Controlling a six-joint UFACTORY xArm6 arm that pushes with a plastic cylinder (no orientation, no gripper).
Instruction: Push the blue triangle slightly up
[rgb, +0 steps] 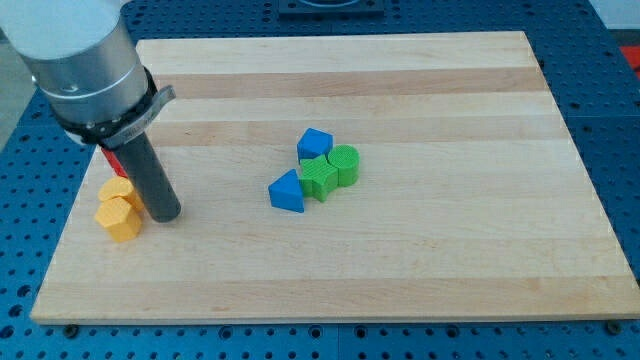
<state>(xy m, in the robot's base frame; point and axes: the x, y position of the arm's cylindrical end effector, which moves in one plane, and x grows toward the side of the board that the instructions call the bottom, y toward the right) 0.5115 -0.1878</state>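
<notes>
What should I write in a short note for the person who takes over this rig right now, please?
My tip: on the board at the view's left, just right of the two yellow blocks, far left of the blue triangle.
A red block shows partly behind the rod.
Blue triangle: near the board's middle, its right side against the green star-like block. Above that sits another blue block; a green cylinder is on the right.
Done: no contact with the triangle is visible.
Left: bring the tip below the triangle, push it slightly toward the view's top.

Green blocks (331, 170) — yellow blocks (119, 210) — wooden board (450, 230)
</notes>
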